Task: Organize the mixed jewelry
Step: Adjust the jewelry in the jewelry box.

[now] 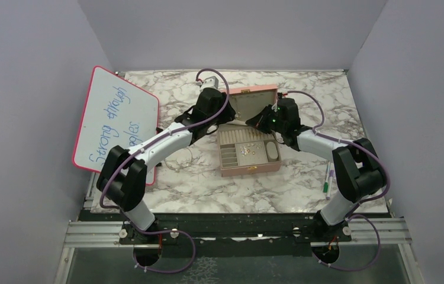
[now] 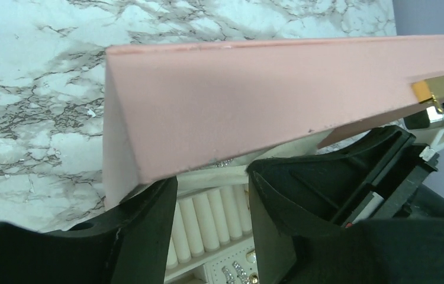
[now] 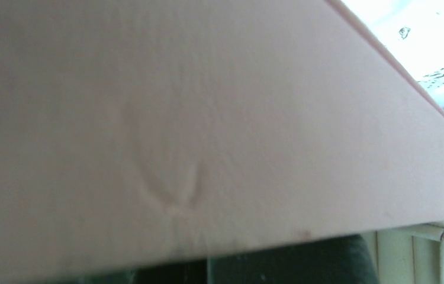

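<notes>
A pink jewelry box [image 1: 238,170] stands open at mid-table, its lid [image 1: 255,102] raised at the back. Tiny gold and silver pieces of the mixed jewelry [image 1: 249,150] lie in its middle compartments, and sparkly earrings [image 2: 235,274] show beside the cream ring rolls [image 2: 208,219]. A thin silver chain [image 1: 179,164] lies on the marble left of the box. My left gripper [image 1: 222,122] [image 2: 212,177] is open at the lid's left lower edge, nothing between its fingers. My right gripper [image 1: 262,122] [image 3: 208,266] is shut close against the lid [image 3: 208,118], which fills its view.
A whiteboard [image 1: 116,118] with a red frame leans at the left, partly under my left arm. A green-and-white marker pen [image 1: 328,180] lies on the marble [image 1: 208,195] right of the box, by my right arm's elbow. Grey walls close in both sides.
</notes>
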Controlling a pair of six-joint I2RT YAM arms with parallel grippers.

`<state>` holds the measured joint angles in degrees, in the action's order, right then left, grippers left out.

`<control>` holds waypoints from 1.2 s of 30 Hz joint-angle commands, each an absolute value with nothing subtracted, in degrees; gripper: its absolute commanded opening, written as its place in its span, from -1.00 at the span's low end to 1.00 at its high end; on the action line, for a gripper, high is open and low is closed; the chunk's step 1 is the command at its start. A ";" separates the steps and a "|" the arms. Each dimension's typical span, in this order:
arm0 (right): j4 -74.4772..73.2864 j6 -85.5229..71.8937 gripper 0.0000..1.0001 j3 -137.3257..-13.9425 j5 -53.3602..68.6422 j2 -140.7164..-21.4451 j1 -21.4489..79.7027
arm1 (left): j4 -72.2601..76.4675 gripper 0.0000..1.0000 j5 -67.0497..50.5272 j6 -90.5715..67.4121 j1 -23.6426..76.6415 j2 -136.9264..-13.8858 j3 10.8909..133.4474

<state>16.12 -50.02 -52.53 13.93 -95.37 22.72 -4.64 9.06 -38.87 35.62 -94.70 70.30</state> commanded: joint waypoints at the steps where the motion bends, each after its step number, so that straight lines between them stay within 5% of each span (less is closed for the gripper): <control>1: 29.11 -49.32 -0.98 -52.59 24.13 -93.85 21.76 | 1.13 0.00 7.49 -38.07 34.19 -90.56 67.96; 16: 40.30 -45.03 -0.98 -49.74 36.22 -95.30 20.97 | -0.19 -0.01 10.83 -37.44 33.93 -101.33 72.64; 20: 39.58 -43.83 -0.98 -49.53 36.67 -95.27 20.92 | -1.45 -0.16 13.11 -37.35 33.93 -103.18 73.79; 25: 38.59 -43.24 -0.98 -49.22 35.69 -95.02 20.96 | -4.29 -0.58 17.03 -37.15 34.01 -104.00 74.12; 36: 49.50 -47.30 -0.98 -47.30 37.71 -94.31 20.94 | -9.80 -0.67 17.96 -34.54 34.54 -103.74 75.84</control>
